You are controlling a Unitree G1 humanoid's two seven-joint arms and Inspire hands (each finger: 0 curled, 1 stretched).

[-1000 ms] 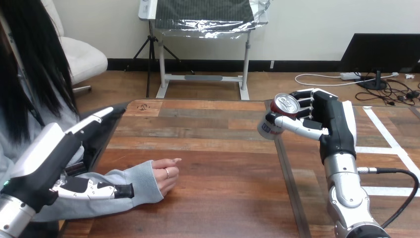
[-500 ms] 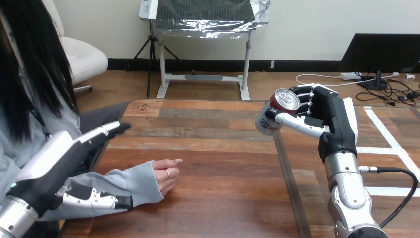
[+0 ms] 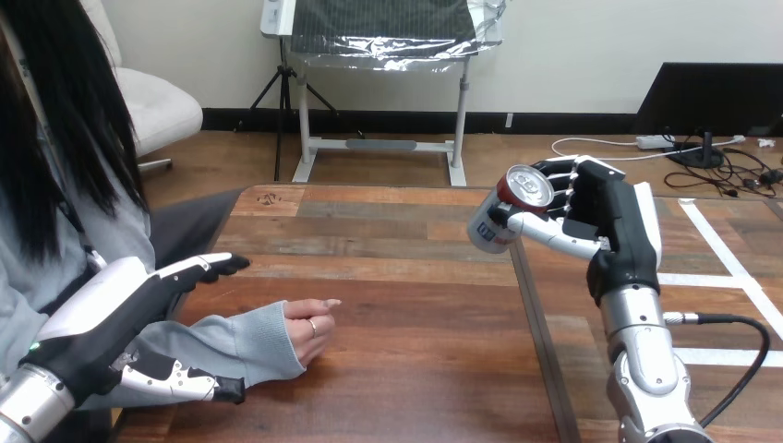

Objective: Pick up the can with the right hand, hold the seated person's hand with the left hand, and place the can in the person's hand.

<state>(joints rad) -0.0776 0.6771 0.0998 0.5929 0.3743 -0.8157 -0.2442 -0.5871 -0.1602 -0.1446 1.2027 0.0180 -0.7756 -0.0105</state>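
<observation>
Head view, handover in progress. The right hand (image 3: 617, 221) is closed around the soda can (image 3: 527, 188), fingers wrapped behind it and thumb across its front. It holds the can tilted and clear of the desk (image 3: 415, 369), above the far right part of the top. The first step, picking up the can, therefore appears done.

The left hand (image 3: 115, 309) is at the near left with its fingers straight and its thumb spread. The fingers are held out beyond the far side of the person's grey sleeve (image 3: 235, 341) and the thumb sits on the sleeve's near side. Nothing is curled round the arm, so the step of holding the person's hand appears only approached, not made.

The person's hand (image 3: 310, 330) rests on the desk at left centre with loosely curled fingers, well apart from the can. The can has yet to be carried across leftward and placed in it.

Not resolved:
- Whether the left hand's palm touches the sleeve, since the hand's white back covers that contact.
- How the person's palm is turned, and whether it is ready to receive the can.
- The can's far side, which is covered by the right hand's fingers.

Both robot arms are cut off by the bottom edge of the view.
</observation>
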